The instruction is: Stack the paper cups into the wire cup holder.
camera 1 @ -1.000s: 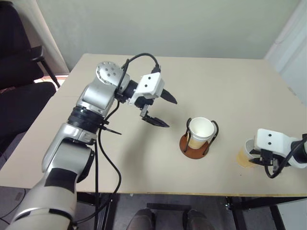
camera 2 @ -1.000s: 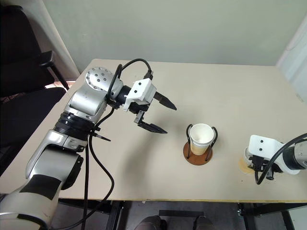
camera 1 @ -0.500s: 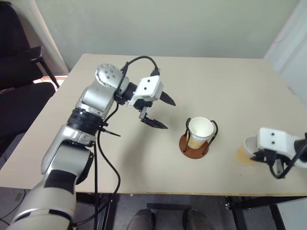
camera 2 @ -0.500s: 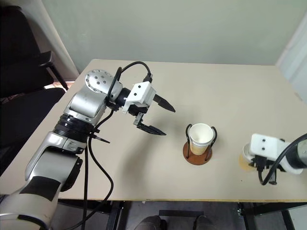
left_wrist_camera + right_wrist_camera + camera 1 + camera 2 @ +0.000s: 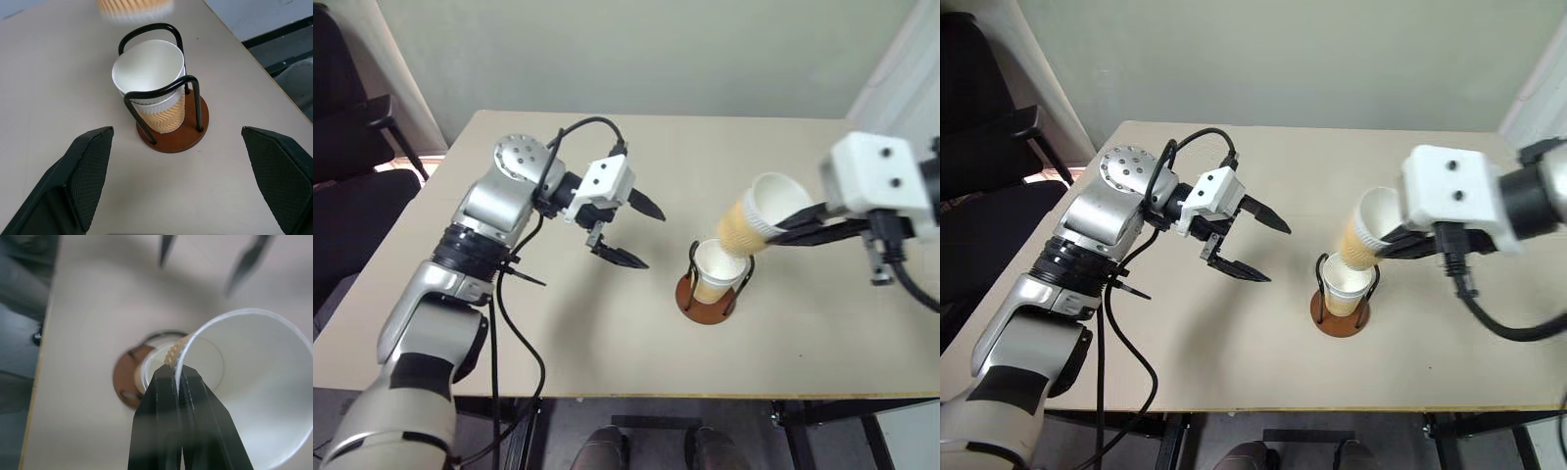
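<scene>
Item: paper cup (image 5: 756, 217), tilted, which we grasp by its rim in our right gripper (image 5: 781, 230), above the wire cup holder (image 5: 710, 286), mid-table, holding nested cups (image 5: 149, 81). Left gripper (image 5: 631, 232): released, left of it.

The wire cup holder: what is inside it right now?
The wire cup holder holds nested paper cups: a second rim shows below the top one. The top cup is empty; lower cups' insides are covered.

Even, soft daylight fills the scene; the beige worktop (image 5: 607, 333) shows faint shadows. The tilted tan-yellow ribbed paper cup (image 5: 134, 7) is motion-blurred in the left wrist view.
</scene>
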### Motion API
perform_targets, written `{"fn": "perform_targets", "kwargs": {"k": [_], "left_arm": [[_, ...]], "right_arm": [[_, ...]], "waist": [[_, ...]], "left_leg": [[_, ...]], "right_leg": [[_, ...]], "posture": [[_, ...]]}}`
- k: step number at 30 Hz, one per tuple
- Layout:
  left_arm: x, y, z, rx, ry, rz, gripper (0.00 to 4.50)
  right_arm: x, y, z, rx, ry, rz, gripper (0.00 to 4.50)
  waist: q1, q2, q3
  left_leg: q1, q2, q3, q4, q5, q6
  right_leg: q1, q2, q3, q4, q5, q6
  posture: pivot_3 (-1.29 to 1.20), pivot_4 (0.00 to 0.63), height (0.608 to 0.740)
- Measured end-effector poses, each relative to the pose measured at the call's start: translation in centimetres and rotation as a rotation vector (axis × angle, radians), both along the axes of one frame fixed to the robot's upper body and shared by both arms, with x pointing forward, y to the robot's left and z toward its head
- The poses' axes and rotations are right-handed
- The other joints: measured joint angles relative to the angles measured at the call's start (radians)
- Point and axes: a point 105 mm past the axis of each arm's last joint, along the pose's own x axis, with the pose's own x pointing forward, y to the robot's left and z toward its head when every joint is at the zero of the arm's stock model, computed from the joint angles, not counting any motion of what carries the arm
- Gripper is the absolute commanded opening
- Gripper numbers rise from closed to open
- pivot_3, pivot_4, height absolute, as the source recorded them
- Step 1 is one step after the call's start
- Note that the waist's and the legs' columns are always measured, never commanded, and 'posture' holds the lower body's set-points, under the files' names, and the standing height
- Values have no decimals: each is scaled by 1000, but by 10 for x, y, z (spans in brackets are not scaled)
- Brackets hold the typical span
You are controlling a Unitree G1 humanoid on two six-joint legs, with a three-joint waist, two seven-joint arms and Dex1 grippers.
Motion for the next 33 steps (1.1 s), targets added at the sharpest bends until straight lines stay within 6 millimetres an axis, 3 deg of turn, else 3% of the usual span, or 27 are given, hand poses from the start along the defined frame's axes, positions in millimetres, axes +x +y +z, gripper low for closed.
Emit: {"fn": "perform_targets", "kwargs": {"k": [5, 11, 20, 23, 30, 33], "left_arm": [[0, 5, -2, 3, 7, 25, 4500], [-2, 8, -3, 0, 12, 40, 4500], [-2, 9, -1, -6, 12, 47, 4500], [-2, 8, -3, -1, 10, 51, 4500], [-3, 8, -4, 8, 4, 50, 4500], [-3, 8, -5, 7, 5, 57, 4500]], "right_arm": [[12, 8, -20, -50, 67, 25, 34], [24, 0, -29, -127, 36, 23, 34], [23, -2, -32, -167, 55, 50, 34], [26, 3, -42, -167, 63, 63, 574], [36, 23, -49, -58, 107, 30, 2954], [43, 20, -43, 35, 157, -72, 2954]], "waist": [[0, 0, 0], [-1, 0, 0], [-2, 0, 0], [-3, 0, 0], [-5, 0, 0], [-4, 0, 0]], "left_leg": [[-2, 0, 0, -2, 0, 0], [-2, -1, 1, -2, 0, 0], [-1, 0, 1, -1, 0, 0], [-1, 0, 1, -1, 0, 0], [-1, 0, 1, -1, 0, 0], [-1, -1, 1, -2, 0, 0]], "right_leg": [[-2, 0, -1, 0, -1, -2], [-2, -1, -1, 0, -1, -2], [-2, 0, -1, 1, -1, -3], [-2, -1, -1, 1, -1, -3], [-2, 0, -1, 1, -1, -3], [-2, 0, -1, 0, -1, -3]], "posture": [[0, 150, 740], [0, 150, 740], [0, 150, 740], [0, 150, 740], [0, 150, 740], [0, 150, 740]]}}
